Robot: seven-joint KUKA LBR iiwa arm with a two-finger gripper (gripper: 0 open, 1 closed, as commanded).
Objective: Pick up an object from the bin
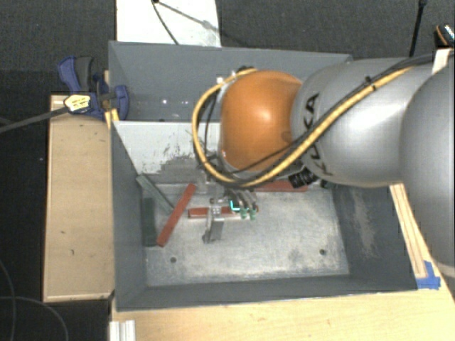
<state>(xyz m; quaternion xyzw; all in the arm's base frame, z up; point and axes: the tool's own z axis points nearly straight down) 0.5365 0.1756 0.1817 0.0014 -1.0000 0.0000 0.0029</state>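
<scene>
My gripper [212, 231] hangs low over the middle-left of the bin floor, under the orange dome of the wrist. A short red piece [198, 212] lies right beside it on its left, touching or nearly touching. A long red-brown flat stick [175, 214] lies on a slant just left of that. I see nothing held in the gripper.
A dark grey block [149, 223] lies along the left wall, and a thin grey strip [154, 191] slants above it. Another red strip [279, 186] pokes out from under the arm at the right. The arm covers the back right of the bin.
</scene>
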